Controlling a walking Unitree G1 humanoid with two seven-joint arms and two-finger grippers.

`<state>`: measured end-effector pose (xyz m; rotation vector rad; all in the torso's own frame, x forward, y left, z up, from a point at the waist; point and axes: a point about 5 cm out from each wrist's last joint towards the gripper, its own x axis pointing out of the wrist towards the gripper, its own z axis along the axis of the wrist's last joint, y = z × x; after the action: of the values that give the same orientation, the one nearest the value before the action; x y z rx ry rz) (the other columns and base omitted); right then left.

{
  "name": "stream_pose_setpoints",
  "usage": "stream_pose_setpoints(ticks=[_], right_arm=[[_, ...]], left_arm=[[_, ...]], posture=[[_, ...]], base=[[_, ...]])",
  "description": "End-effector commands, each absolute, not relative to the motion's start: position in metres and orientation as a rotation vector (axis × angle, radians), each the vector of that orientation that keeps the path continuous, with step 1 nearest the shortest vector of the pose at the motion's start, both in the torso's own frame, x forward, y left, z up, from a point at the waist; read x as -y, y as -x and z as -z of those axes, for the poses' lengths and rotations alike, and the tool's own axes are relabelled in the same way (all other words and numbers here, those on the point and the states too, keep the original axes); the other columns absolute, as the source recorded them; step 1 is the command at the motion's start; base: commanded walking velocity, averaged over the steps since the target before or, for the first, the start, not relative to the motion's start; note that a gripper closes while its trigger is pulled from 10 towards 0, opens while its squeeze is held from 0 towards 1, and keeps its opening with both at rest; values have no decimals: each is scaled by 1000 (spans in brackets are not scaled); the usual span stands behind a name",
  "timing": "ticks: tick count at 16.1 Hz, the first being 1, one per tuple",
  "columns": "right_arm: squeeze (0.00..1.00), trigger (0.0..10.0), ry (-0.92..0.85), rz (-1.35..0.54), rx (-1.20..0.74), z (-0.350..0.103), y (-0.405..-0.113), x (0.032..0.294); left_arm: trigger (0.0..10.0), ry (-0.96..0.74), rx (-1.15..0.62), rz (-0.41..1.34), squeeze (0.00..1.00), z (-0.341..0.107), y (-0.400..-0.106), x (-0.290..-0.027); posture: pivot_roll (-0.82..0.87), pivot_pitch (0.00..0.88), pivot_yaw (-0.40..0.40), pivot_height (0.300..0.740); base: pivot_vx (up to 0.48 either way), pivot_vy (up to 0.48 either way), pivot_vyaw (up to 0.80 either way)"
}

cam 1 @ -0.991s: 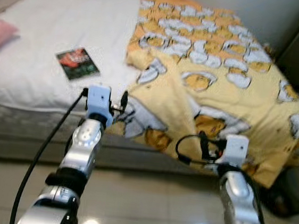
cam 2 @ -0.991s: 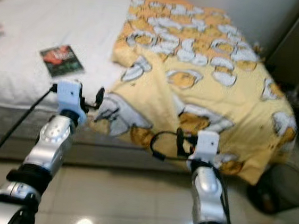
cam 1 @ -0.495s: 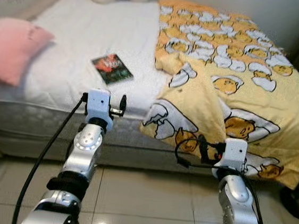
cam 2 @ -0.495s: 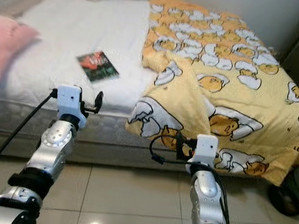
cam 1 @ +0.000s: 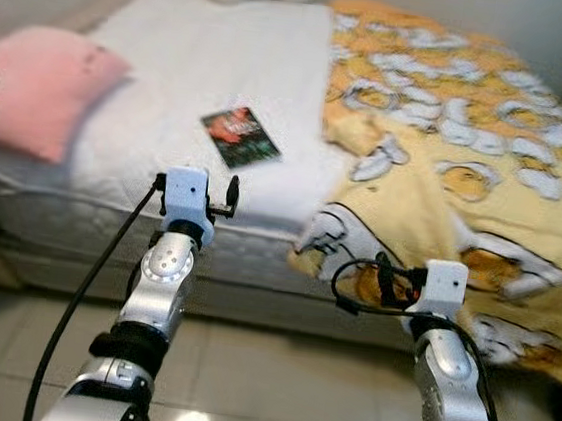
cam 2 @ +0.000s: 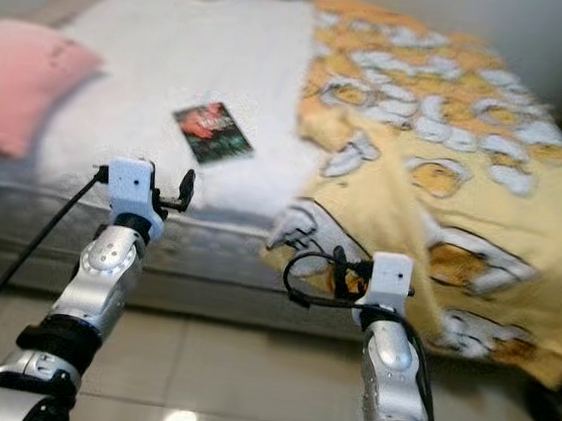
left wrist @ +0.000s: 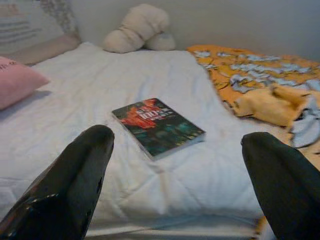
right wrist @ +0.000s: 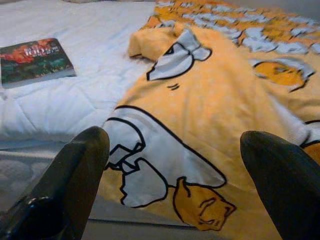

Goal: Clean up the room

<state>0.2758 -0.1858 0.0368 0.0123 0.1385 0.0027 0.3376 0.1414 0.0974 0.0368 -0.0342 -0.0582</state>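
Pink pillow (cam 1: 37,89) lies at the left end of the bed (cam 1: 185,70), on the white sheet, close against a large printed pillow. Further right, near the middle of the sheet, a book (cam 1: 240,137) with a dark red and green cover rests flat and slightly turned. At the far edge, against the wall, sits a cream plush toy (left wrist: 137,27). The left tool (left wrist: 175,165) is held up before the near edge of the mattress, its two black fingers (left wrist: 82,175) spread wide and released, holding nothing; the book sits between them in the left wrist view, some way beyond the tips. Right of the book, a yellow blanket (cam 1: 447,158) printed with cartoon chicks and eggshells covers the right part of the bed, bunched along its left border and hanging over the near side toward the tiled floor (cam 1: 264,370). The right tool (right wrist: 175,165) faces that hanging fold, fingers likewise apart and empty.
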Motion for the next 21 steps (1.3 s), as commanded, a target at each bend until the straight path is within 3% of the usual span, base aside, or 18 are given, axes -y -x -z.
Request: stream_pose_setpoints(ticks=[1,8,16,21], right_arm=[[0,10000,-10,30,-143,-38,-274,196],[0,10000,-1,26,-124,-41,-273,196],[0,10000,17,65,-11,-57,-272,200],[0,10000,3,97,0,-57,-256,209]], left_arm=[[10000,-41,42,87,0,-101,-340,-133],[10000,-91,51,93,0,-107,-346,-143],[10000,-95,40,210,0,-105,-349,-122],[10000,-96,-8,274,0,-95,-347,-119]], posture=[[43,0,-50,740],[38,0,-38,740],[22,0,-41,740],[-2,0,-39,740]], base=[[461,0,0],[459,0,0],[479,0,0],[480,0,0]])
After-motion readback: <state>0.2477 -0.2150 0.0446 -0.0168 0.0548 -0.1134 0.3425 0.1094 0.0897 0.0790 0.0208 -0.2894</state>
